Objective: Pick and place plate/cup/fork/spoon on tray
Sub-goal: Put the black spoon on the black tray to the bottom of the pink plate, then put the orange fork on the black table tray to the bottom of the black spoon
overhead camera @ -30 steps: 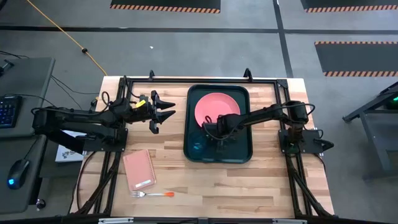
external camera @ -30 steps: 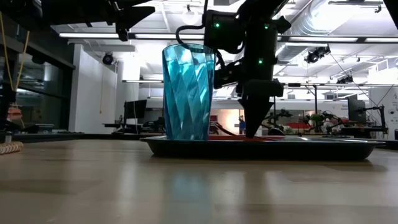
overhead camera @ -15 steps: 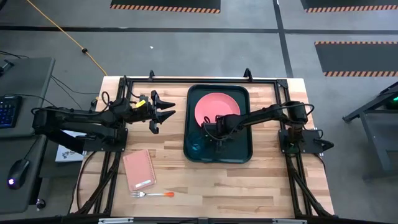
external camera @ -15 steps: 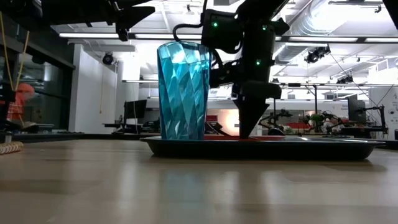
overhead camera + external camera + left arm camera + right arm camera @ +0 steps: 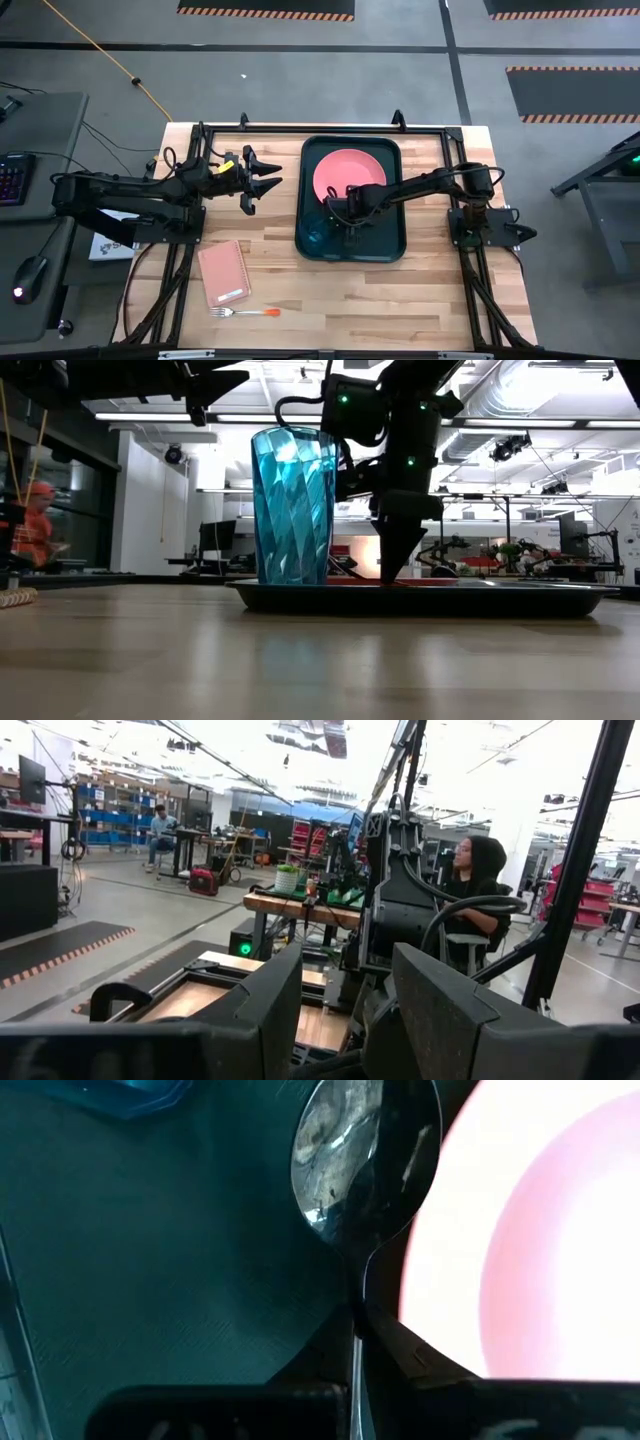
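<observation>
Right hand (image 5: 352, 226) pinches the spoon (image 5: 345, 1155) low over the tray (image 5: 385, 247), bowl pointing ahead beside the plate (image 5: 350, 172); left hand (image 5: 268, 172), fingers spread, waits off-tray.

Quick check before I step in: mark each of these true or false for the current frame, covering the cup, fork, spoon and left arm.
1. The cup stands upright on the tray. True.
2. The fork lies on the plate. False: it lies on the table, near the notebook.
3. The right gripper holds the spoon over the tray. True.
4. The left gripper is above the tray. False: it hovers beside it, fingers open.
</observation>
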You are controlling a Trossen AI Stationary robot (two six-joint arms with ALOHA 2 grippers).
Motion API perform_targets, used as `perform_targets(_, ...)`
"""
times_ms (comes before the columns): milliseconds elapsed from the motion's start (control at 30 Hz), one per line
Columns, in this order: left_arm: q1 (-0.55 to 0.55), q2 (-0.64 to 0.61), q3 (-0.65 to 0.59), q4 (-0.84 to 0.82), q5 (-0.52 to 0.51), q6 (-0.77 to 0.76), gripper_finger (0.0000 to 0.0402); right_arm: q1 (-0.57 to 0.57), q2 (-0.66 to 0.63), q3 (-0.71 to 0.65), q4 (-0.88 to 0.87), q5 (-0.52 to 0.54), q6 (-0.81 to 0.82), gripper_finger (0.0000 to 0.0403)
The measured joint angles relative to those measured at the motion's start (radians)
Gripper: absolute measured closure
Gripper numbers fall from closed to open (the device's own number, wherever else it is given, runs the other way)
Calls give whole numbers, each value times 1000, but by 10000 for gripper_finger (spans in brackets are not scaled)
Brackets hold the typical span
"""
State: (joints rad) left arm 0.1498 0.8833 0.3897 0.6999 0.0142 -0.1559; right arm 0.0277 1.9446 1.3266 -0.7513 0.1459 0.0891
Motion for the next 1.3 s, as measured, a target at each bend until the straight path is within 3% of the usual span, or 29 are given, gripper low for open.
perform_targets(500,0,0,0,-1,0,0,252,0,29,2,22,-39,7,400)
perform_targets(833,0,0,0,-7,0,0,252,-1,46,3,30,-38,-3,337)
perform_targets(1300,0,0,0,-7,0,0,252,-1,9,-1,13,11,-4,290)
